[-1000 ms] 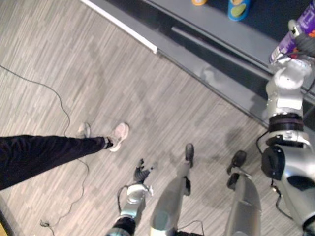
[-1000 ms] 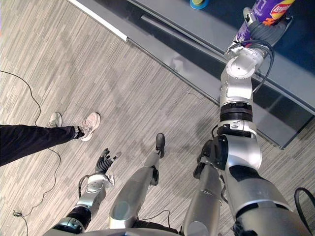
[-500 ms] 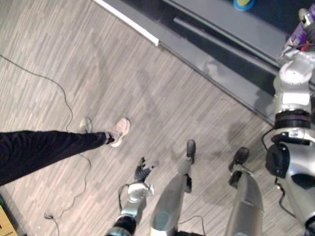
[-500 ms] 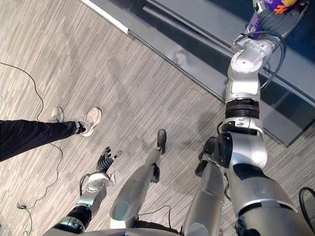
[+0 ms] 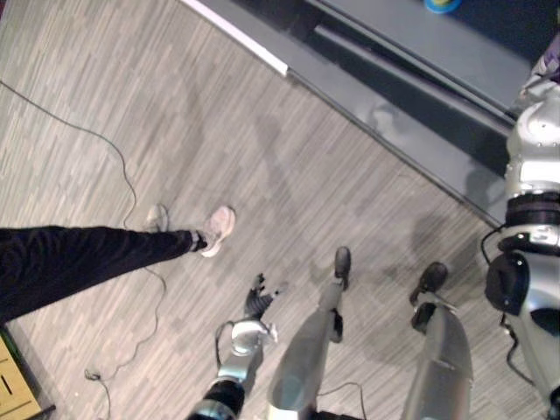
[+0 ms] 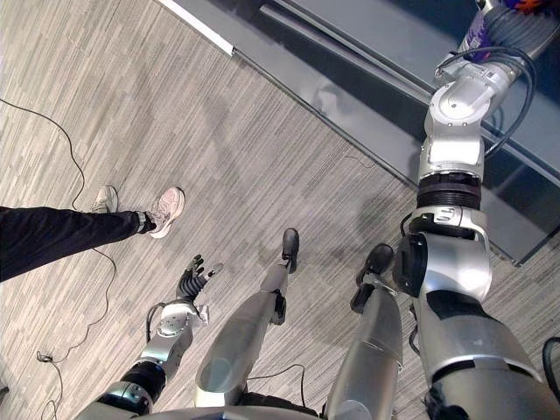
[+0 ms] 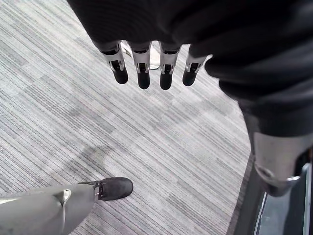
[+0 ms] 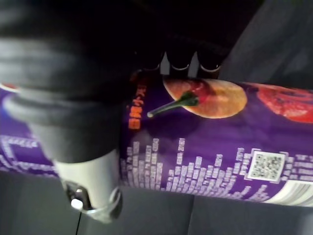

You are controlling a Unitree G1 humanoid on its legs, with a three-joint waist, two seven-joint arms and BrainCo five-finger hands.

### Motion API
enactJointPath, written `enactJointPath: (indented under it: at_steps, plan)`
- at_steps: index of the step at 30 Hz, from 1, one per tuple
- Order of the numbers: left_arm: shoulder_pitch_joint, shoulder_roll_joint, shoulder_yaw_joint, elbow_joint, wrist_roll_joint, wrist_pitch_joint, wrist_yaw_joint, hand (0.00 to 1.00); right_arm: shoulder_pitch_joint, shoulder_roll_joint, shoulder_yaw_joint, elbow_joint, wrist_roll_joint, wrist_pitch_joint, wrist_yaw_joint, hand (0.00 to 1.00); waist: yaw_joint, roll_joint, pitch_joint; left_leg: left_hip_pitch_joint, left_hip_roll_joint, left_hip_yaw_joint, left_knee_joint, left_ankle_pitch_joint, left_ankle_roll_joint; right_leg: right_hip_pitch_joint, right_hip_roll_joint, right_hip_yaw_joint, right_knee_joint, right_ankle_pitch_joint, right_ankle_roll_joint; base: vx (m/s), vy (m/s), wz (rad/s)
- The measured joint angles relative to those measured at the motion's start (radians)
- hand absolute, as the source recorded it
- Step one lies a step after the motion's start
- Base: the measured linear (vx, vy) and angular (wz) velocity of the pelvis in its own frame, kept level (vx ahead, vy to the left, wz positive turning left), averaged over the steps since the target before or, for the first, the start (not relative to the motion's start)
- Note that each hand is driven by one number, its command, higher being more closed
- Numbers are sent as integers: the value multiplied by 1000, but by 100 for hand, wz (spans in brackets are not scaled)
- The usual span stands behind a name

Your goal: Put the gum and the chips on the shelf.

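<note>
Grey plank floor point(image 6: 289, 157) spreads wide between your left hand point(image 6: 194, 282) and the shelf point(image 6: 376, 35); that hand hangs low, fingers point(image 7: 142, 73) straight and relaxed. A person's leg point(image 6: 61, 241) stretches in on the side away from the shelf. Your right hand point(image 8: 88, 98) reaches past the shelf's front edge, fingers clenched round the purple chips can point(image 8: 205, 147) over the shelf board.
</note>
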Motion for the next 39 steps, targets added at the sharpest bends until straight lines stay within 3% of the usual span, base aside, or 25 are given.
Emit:
enactJointPath:
  at_steps: [5,6,17,31,39]
  plan:
    - [0,-1,-1,0,0,0,0,0,-1,0,0,1,0,-13,-3,100,-1,0,0,-7,-2,5,0,1,0,-13,-2,6,6,0,0,-21,-55,-2]
    - [0,-1,-2,-1,0,0,-1,0,-1,0,-1,3,0,-13,-2,0,-1,0,0,-6,-2,5,0,1,0,-13,-2,6,7,0,0,-20,-50,0]
    - [-1,-8,-8,-1,-37,0,-5,0,62,28,-14,65,24,13,3,0,-1,0,0,-2,-5,28,0,1,1,-26,0,31,13,1,0,-18,-50,-5]
    - [0,-23,-5,12,-37,1,-10,0,169,83,-18,54,43,-23,15,0,-1,0,0,53,9,52,0,-6,2,30,19,39,-11,-2,6,-26,-53,-4]
    - [2,-44,53,104,-19,29,-18,0,357,171,-6,59,80,-61,51,0,-40,-3,1,137,37,54,83,-72,3,183,54,27,-72,5,6,28,-46,-8]
